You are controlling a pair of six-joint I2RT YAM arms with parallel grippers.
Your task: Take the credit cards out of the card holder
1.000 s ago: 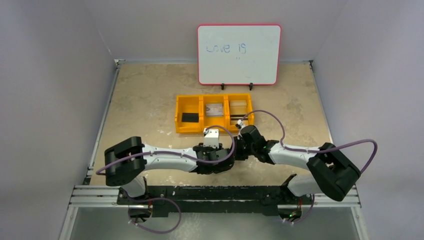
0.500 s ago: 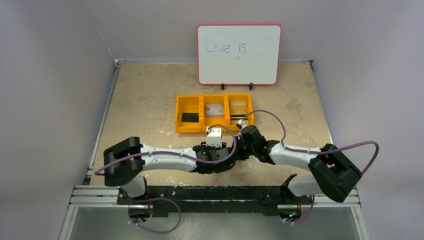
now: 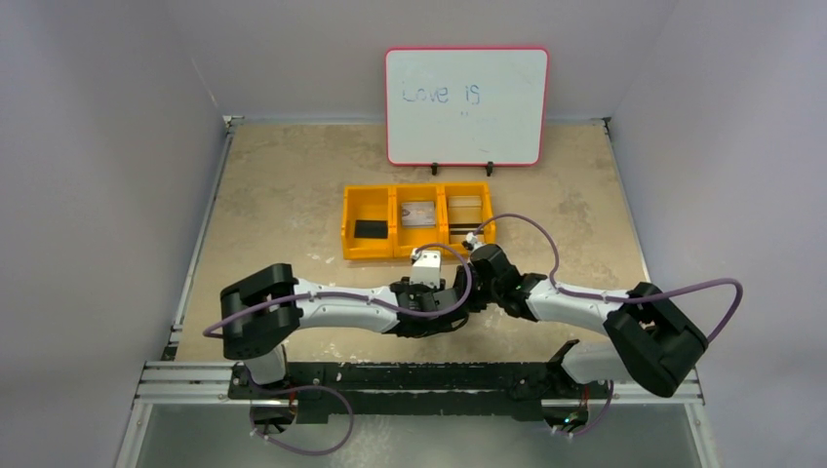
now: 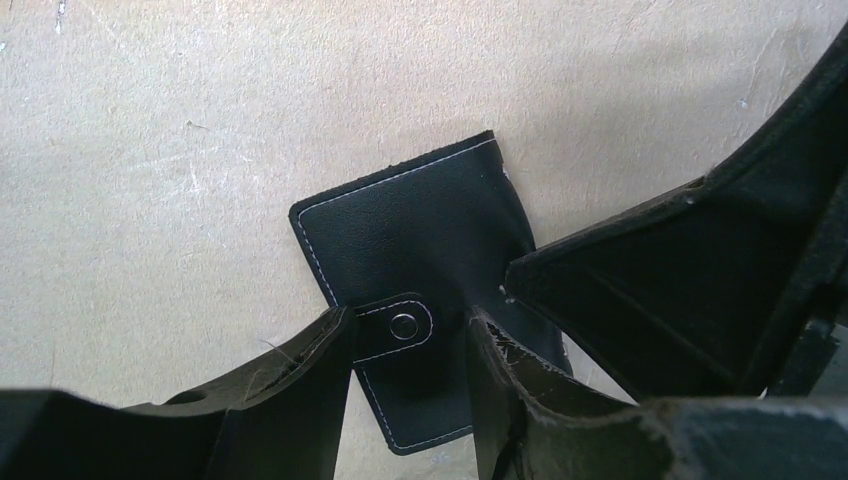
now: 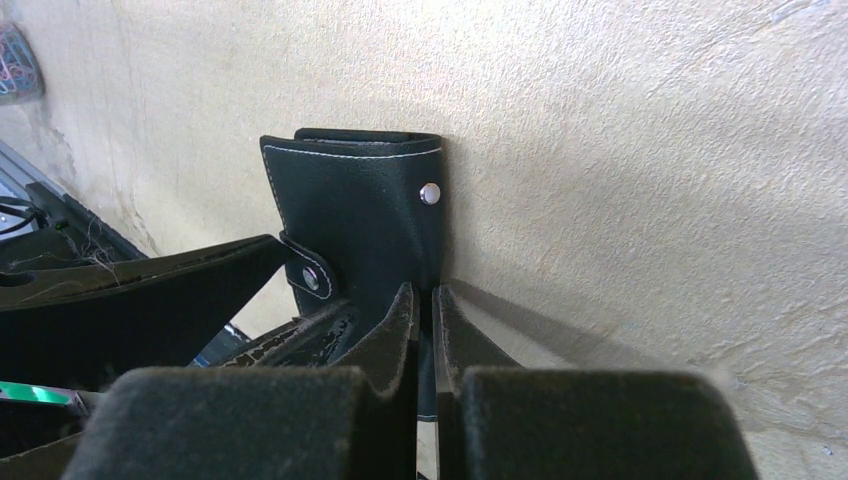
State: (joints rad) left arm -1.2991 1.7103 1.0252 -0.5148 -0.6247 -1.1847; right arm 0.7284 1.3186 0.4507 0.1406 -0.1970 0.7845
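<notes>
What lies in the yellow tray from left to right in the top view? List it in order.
Yellow tray: small flat black rectangle in the left compartment → pale grey card in the middle → pale item with a dark stripe in the right, too small to identify.

Black leather-like card holder (image 4: 420, 240), smooth & semi-matt w/ white thread stitching & a shiny metal snap stud (image 4: 404, 324); worktop (image 4: 150, 150) beige, matt, rough & mottled like stone; left pincer (image 4: 410, 330) matt black w/ frayed, rough-edged pads; far tray (image 3: 371, 250) yellow plastic.
</notes>
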